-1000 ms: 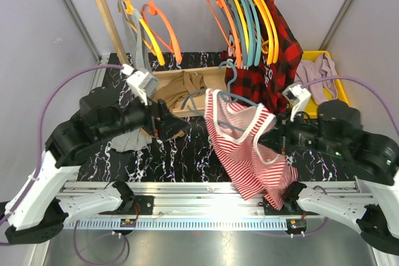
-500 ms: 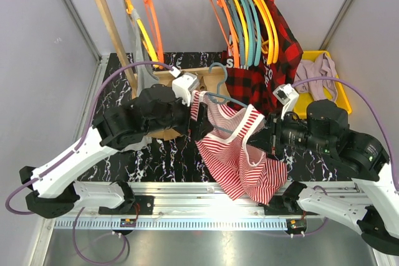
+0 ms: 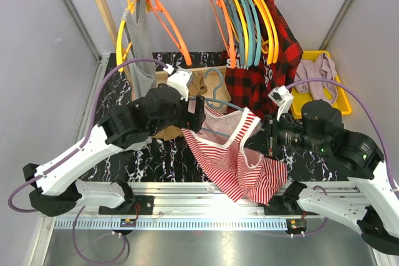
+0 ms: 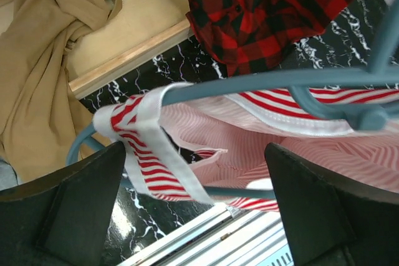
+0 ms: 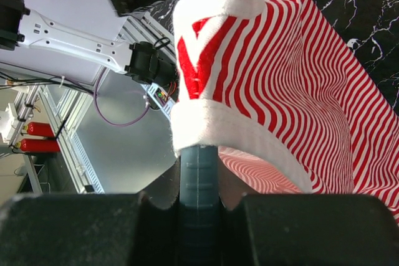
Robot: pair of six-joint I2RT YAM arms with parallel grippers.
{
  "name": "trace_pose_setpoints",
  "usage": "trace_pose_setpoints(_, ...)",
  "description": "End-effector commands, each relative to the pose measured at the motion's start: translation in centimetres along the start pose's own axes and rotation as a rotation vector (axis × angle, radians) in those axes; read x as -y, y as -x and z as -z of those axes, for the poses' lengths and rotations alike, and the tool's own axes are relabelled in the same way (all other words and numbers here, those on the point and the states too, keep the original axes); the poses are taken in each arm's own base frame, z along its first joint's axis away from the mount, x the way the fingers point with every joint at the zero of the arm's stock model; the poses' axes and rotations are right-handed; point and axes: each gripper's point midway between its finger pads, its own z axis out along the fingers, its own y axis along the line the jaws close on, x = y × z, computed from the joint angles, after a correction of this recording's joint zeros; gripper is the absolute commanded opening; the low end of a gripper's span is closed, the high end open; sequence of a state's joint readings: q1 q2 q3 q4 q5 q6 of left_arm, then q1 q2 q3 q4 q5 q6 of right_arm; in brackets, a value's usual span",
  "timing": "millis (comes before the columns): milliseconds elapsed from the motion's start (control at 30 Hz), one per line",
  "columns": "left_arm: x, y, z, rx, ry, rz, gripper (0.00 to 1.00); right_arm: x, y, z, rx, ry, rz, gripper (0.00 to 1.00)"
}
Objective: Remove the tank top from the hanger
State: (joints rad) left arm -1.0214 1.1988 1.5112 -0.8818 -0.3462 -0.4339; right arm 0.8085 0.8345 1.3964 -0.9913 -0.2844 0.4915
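A red-and-white striped tank top hangs on a teal hanger held above the black marbled table. My right gripper is shut on the right end of the hanger, just below the white-edged strap. The left gripper is open at the top's left side. In the left wrist view its wide-apart fingers flank the left strap, which wraps the hanger's arm; they are not touching it.
A wooden rack at the back carries several coloured hangers, a grey top and a red plaid shirt. Tan cloth lies on the rack's base. A yellow bin holds a pinkish garment. An aluminium rail runs along the front.
My left arm has swung right from the rack's left side to the tank top's left strap, staying open. The right gripper has carried hanger and top a little leftward.
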Motion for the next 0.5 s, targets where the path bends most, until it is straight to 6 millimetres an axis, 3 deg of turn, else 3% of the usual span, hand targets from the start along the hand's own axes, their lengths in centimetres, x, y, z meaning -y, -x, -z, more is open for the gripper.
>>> trace_pose_setpoints(0, 0.0, 0.6, -1.1, 0.021, 0.036, -0.019, 0.93, -2.1, 2.2, 0.6, 0.087, 0.088, 0.038, 0.00)
trace_pose_setpoints(167, -0.4, 0.3, -1.2, 0.009, 0.054, -0.031, 0.73, -1.4, 2.3, 1.0, 0.109, 0.050, 0.037, 0.00)
trace_pose_setpoints(300, -0.5, 0.8, -0.4, 0.027, 0.050, -0.015, 0.26, -0.3, 2.2, 1.4, 0.128, -0.007, 0.028, 0.00)
trace_pose_setpoints(333, -0.7, 0.8, -0.1, 0.024, 0.056, -0.016, 0.09, 0.0, 2.2, 1.5, 0.135, -0.026, 0.026, 0.00)
trace_pose_setpoints(367, -0.8, 0.9, 0.2, 0.027, 0.060, -0.007, 0.00, 0.2, 2.2, 1.7, 0.143, -0.035, 0.023, 0.00)
trace_pose_setpoints(467, -2.0, 1.0, 1.0, 0.037, 0.098, -0.003, 0.00, 0.5, 2.2, 2.6, 0.165, -0.056, 0.022, 0.00)
